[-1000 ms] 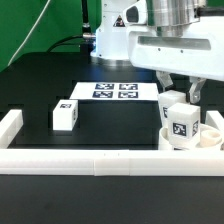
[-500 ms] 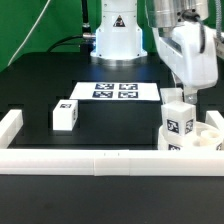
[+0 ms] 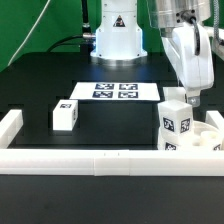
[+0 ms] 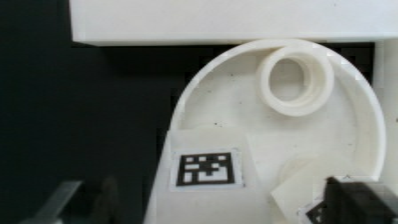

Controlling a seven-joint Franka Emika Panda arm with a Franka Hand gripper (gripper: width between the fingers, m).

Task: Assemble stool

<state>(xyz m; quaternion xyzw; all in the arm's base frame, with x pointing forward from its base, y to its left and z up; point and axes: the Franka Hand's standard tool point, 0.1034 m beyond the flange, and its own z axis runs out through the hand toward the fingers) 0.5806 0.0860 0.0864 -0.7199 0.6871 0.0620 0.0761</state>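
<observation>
The white round seat [image 3: 203,141] lies at the exterior view's right, against the border rail. Two white tagged legs stand upright on it. My gripper [image 3: 187,97] hangs just above and behind the front leg's top. In the wrist view the seat [image 4: 267,130] fills the middle, with a round socket [image 4: 295,82] and a square tag [image 4: 210,167]. My gripper [image 4: 217,205] has its dark fingers [image 4: 80,202] far apart, open, with nothing clamped between them. A third leg [image 3: 65,115] lies on the black table at the exterior view's left. I see no fourth leg.
The white border rail [image 3: 90,160] runs along the front edge and turns up at the left corner [image 3: 12,126]. The marker board [image 3: 116,91] lies flat behind the middle. The robot base [image 3: 118,40] stands at the back.
My wrist has turned over the legs on the seat. The front leg has shifted slightly toward the exterior view's left and a little higher. The fingers that held the rear leg's top now stand off it.
</observation>
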